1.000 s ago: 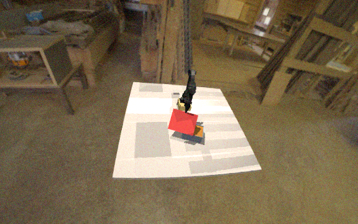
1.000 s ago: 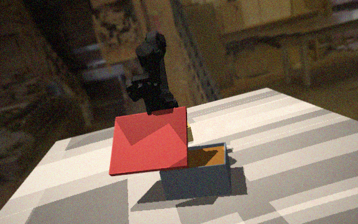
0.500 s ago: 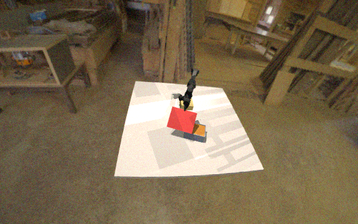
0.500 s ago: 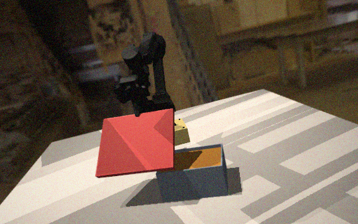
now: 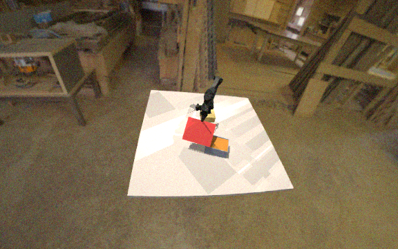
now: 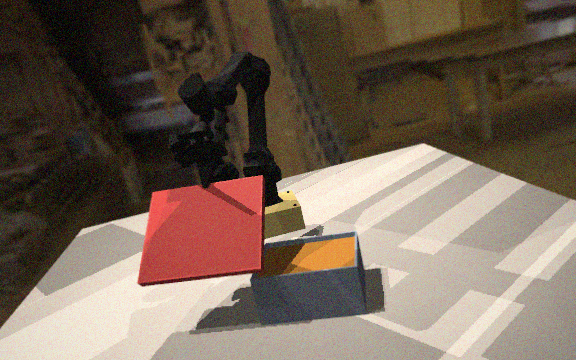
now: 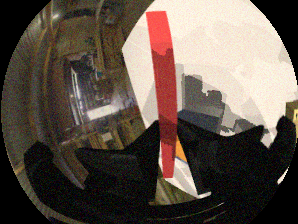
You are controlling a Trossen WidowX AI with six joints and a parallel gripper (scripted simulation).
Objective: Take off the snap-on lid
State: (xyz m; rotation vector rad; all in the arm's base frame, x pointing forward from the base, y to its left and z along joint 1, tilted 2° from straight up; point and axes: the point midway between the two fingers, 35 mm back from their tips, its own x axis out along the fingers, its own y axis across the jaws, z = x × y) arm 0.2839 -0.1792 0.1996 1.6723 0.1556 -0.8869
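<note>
the room is a big brown wood shop with benches and shelves, all blurry. in the middle stands the desk (image 5: pixel 171 173), white with grey blocks on it.

the black arm (image 6: pixel 253 100) stands at the back of the desk on a small yellow base (image 6: pixel 284 217).

the red lid (image 6: pixel 203 230) is off the box and up in the air, tilted, beside the box and partly over its near-arm side. the gripper (image 6: pixel 208 182) is pinched tight on the lid's top edge.

the blue box (image 6: pixel 313 290) sits on the desk just in front of the yellow base. it is open on top, and its inside is orange. nothing can be seen in it.

the top view shows the whole desk and the floor around it. the exterior view shows the box's blue wall and its dark shadow. only the wrist view shows the lid edge-on, a thin red strip (image 7: pixel 164 90) running up from between the dark fingers.
</note>
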